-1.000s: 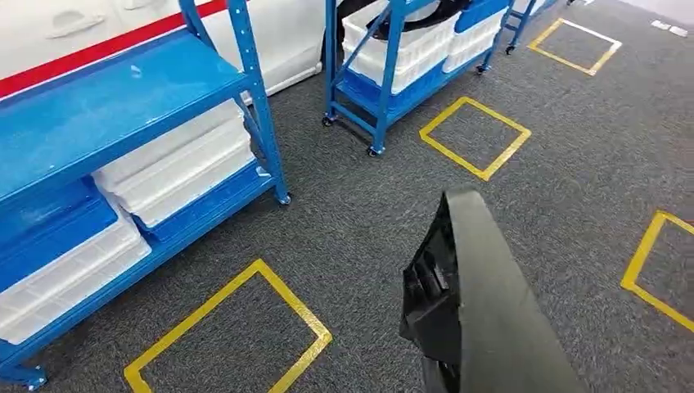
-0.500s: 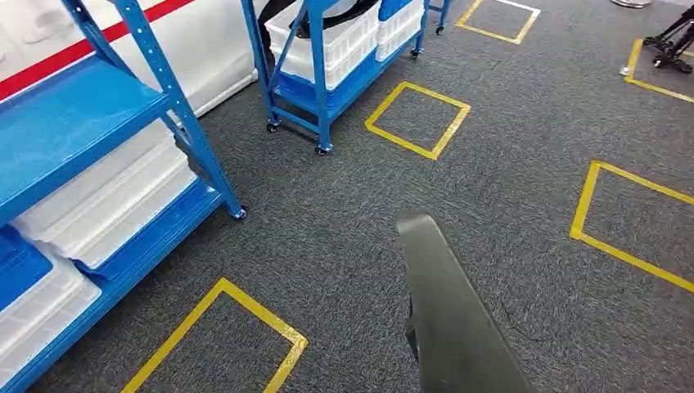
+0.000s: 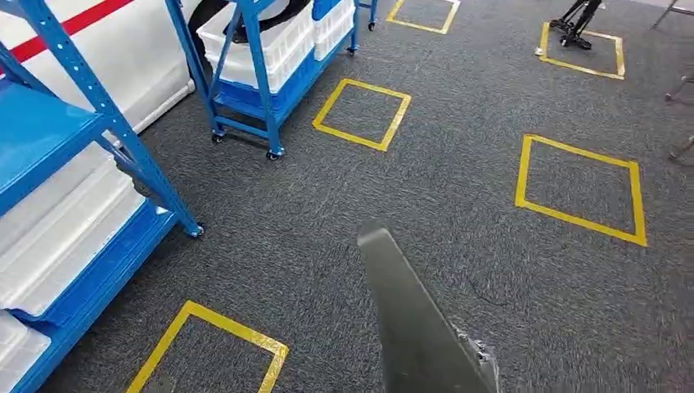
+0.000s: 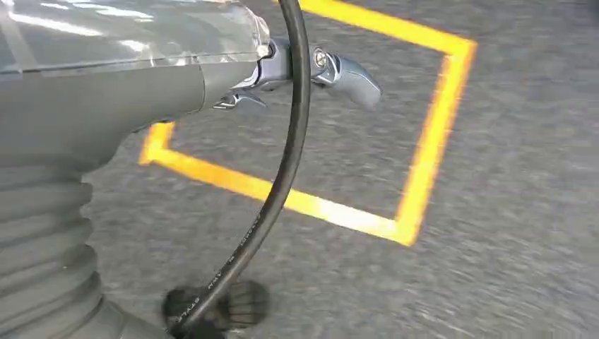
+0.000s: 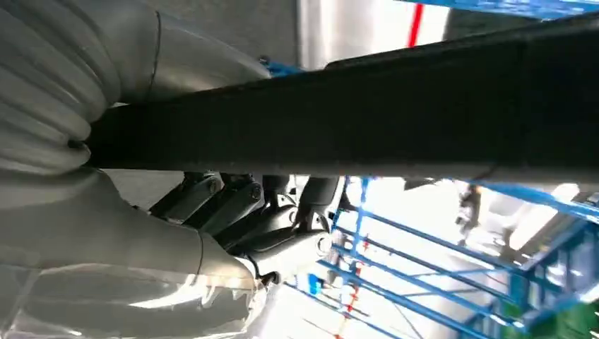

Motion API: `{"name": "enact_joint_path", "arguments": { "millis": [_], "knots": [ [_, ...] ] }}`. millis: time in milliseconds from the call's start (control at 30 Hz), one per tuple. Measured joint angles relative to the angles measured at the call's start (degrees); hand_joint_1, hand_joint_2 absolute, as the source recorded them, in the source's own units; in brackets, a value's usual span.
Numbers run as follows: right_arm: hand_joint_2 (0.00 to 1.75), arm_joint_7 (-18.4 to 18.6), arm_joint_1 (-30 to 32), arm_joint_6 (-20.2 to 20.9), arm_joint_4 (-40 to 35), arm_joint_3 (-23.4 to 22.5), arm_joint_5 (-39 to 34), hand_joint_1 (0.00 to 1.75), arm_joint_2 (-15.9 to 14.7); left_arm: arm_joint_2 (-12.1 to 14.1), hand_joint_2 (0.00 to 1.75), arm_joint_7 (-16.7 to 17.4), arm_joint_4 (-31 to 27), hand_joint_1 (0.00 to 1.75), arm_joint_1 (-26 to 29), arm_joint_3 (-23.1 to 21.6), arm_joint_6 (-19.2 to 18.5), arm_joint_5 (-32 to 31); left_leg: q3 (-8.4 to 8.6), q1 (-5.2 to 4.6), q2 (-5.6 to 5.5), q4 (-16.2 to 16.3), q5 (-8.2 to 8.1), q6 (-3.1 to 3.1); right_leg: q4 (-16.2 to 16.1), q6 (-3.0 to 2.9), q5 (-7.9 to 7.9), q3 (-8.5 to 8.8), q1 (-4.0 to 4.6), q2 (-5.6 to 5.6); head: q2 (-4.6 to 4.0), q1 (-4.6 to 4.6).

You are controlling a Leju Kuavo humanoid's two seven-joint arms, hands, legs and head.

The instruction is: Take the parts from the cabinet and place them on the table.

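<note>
A long dark grey part (image 3: 409,327) rises from the bottom middle of the head view, over the carpet. In the right wrist view the same black part (image 5: 353,113) runs across the picture, and my right hand (image 5: 240,212) grips it with its dark fingers curled under it. My left hand (image 4: 212,78) hangs above the floor and holds nothing. One of its fingers (image 4: 350,74) points out over a yellow tape square, and a black cable loops in front of the hand.
A blue shelf rack (image 3: 49,131) with white crates (image 3: 57,221) stands at the left. A wheeled blue cart (image 3: 262,49) with more crates stands behind it. Yellow tape squares (image 3: 364,115) (image 3: 581,188) mark the grey carpet. A dark stand base (image 3: 573,20) sits far right.
The whole picture has slid left as the camera turned right; the racks now sit further left. The part stays at the bottom middle, seen more edge-on.
</note>
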Motion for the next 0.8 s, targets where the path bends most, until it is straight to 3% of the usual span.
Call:
{"name": "enact_joint_path", "arguments": {
  "millis": [67, 100, 133, 267, 300, 333, 367, 400, 433, 467, 500, 533, 567, 600, 633, 667, 733, 767, 800],
  "knots": [
    [1.75, 0.61, -0.08, -0.02, 0.96, -0.02, 0.85, 1.75, 0.0, 0.02, 1.75, -1.95, -0.24, 0.0, -2.24, -0.22, -0.68, 1.18, 0.36, 0.0, 1.15, 0.01, -0.25, -0.36, -8.25, -0.24, 4.58, 4.53, 0.02, -1.2, 0.0, 0.0],
    [1.75, 0.78, -0.32, -0.02, 1.55, -0.04, 0.83, 1.75, 0.0, 0.02, 1.75, -2.75, -0.33, 0.0, -3.58, -0.56, -0.94, 1.81, 0.71, -0.02, 1.81, 0.01, -0.44, -0.64, -13.89, -0.61, 6.57, 7.76, 0.21, -3.38, 0.0, 0.0],
    [1.75, 0.83, -0.87, 0.1, 2.13, -0.07, 0.61, 1.75, -0.04, 0.02, 1.75, -3.16, -0.58, 0.0, -4.6, -0.94, -1.24, 2.39, 0.81, -0.25, 2.28, -0.09, -0.56, -0.9, -14.96, -1.3, 5.43, 8.22, 1.01, -5.59, 0.0, 0.0],
    [1.75, 0.83, -2.41, 1.4, 4.31, -0.42, -0.22, 1.75, -0.15, -0.9, 1.75, -3.82, -1.86, 0.0, -8.82, -3.06, -2.89, 5.53, 1.32, -0.36, 4.71, -0.21, -0.84, -2.11, -15.63, -2.36, 6.18, 7.67, 1.45, -2.73, 0.0, 0.0],
    [1.75, 0.83, -2.62, 1.7, 4.59, -0.55, -0.24, 1.75, -0.15, -1.18, 1.75, -3.86, -2.33, 0.0, -9.5, -3.88, -3.19, 6.26, 1.28, -0.05, 3.92, -0.03, -1.5, -2.55, -16.29, -2.89, 6.59, 8.2, 0.64, -2.03, 0.0, -0.04],
    [1.75, 0.83, -2.77, 1.83, 4.76, -0.57, -0.24, 1.75, -0.18, -1.2, 1.75, -3.93, -2.38, 0.0, -10.07, -4.0, -3.34, 6.58, 1.19, 0.03, 1.55, 1.07, -2.27, -2.64, -16.5, -3.02, 6.65, 8.32, 0.72, -1.75, 0.0, 0.0],
    [1.75, 0.83, -3.21, 2.06, 5.05, -0.65, -0.24, 1.75, -0.17, -1.38, 1.75, -3.99, -2.75, 0.0, -10.41, -4.5, -3.82, 7.45, 0.07, 0.05, -0.75, 3.56, -3.77, -2.65, -16.54, -3.13, 6.68, 8.36, 0.67, -1.17, 0.0, -0.02],
    [1.75, 0.81, -3.83, 2.25, 5.57, -0.68, -0.24, 1.75, -0.17, -1.6, 1.75, -4.04, -2.8, 0.0, -10.47, -4.83, -3.91, 7.85, -2.82, 0.15, -2.02, 9.56, -6.66, -2.64, -16.52, -3.68, 6.76, 8.24, 0.71, -0.1, 0.0, -0.02],
    [1.75, 0.83, -4.05, 2.34, 6.01, -0.72, -0.24, 1.75, -0.22, -1.64, 1.75, -4.04, -3.04, 0.0, -10.32, -5.16, -3.96, 8.44, -5.31, 0.13, -2.48, 14.38, -8.5, -2.68, -16.48, -3.74, 6.79, 8.18, 0.8, 0.97, 0.0, -0.02],
    [1.75, 0.83, -4.11, 2.4, 6.29, -0.74, -0.27, 1.75, -0.26, -1.79, 1.75, -4.04, -3.21, 0.0, -10.25, -5.97, -4.0, 8.96, -7.05, 0.13, -2.58, 17.43, -9.1, -2.71, -16.41, -3.74, 6.8, 8.15, 0.89, 1.92, 0.0, -0.02],
    [1.75, 0.85, -4.13, 2.45, 6.73, -0.79, -0.33, 1.75, -0.33, -1.92, 1.75, -4.04, -3.62, 0.0, -10.27, -6.82, -4.11, 9.58, -7.76, 0.13, -2.58, 17.98, -8.13, -2.7, -16.27, -3.74, 6.79, 8.14, 0.93, 2.82, 0.0, -0.02],
    [1.75, 0.87, -4.27, 2.65, 6.97, -0.83, -0.4, 1.75, -0.35, -2.3, 1.75, -4.04, -3.83, 0.0, -10.4, -7.85, -4.15, 9.94, -7.25, 0.13, -2.64, 16.06, -6.15, -2.63, -16.06, -3.69, 6.76, 8.14, 0.91, 3.71, 0.0, -0.02],
    [1.75, 0.9, -4.52, 2.97, 7.26, -0.85, -0.62, 1.75, -0.39, -2.45, 1.75, -4.04, -4.2, 0.0, -10.66, -8.81, -4.17, 10.62, -5.82, 0.18, -2.93, 12.05, -3.18, -2.54, -15.74, -3.53, 6.65, 8.14, 0.85, 4.54, 0.0, -0.02],
    [1.75, 0.92, -4.78, 3.26, 7.47, -0.85, -0.77, 1.75, -0.42, -2.81, 1.75, -4.04, -4.5, 0.0, -10.91, -9.96, -4.3, 11.44, -3.77, 0.23, -3.8, 6.97, -0.13, -2.38, -15.37, -3.26, 6.47, 8.14, 0.74, 5.37, 0.0, -0.02],
    [1.75, 0.92, -4.96, 3.45, 7.69, -0.85, -0.92, 1.75, -0.39, -2.95, 1.75, -4.04, -5.01, 0.0, -10.98, -11.39, -4.39, 12.5, -2.37, 0.41, -6.1, 3.17, 1.02, -2.21, -15.0, -2.95, 6.26, 8.01, 0.62, 5.99, 0.0, -0.02],
    [1.75, 0.92, -5.17, 3.5, 7.89, -0.85, -0.99, 1.75, -0.39, -3.37, 1.75, -4.06, -5.31, 0.0, -11.03, -13.05, -4.39, 13.27, -1.87, 0.42, -7.62, 2.1, 0.31, -2.3, -14.63, -2.56, 6.15, 7.63, 0.83, 6.57, 0.0, 0.0],
    [1.75, 0.92, -5.43, 3.76, 8.17, -0.87, -1.05, 1.75, -0.42, -3.85, 1.75, -3.43, -5.7, 0.0, -10.88, -15.52, -3.91, 14.62, -1.93, 0.13, -6.71, 1.82, 0.23, -1.93, -14.76, -1.79, 6.62, 6.95, 0.38, 7.62, 0.0, 0.0],
    [1.75, 0.92, -5.42, 3.76, 8.35, -0.9, -1.05, 1.75, -0.42, -4.09, 1.75, -2.07, -5.7, 0.0, -10.87, -16.86, -3.17, 15.15, -1.86, -0.19, -6.1, 1.78, 0.35, -1.51, -15.06, -1.27, 6.93, 6.83, 0.19, 8.31, 0.0, -0.02],
    [1.75, 0.92, -5.42, 3.76, 8.41, -0.92, -1.05, 1.75, -0.42, -4.4, 1.75, -0.45, -5.7, 0.0, -10.78, -17.95, -2.09, 15.12, -1.69, 0.32, -5.36, 1.02, 0.85, -0.79, -15.05, -0.84, 6.96, 6.64, 0.28, 8.74, 0.0, -0.02]
  ]
}}
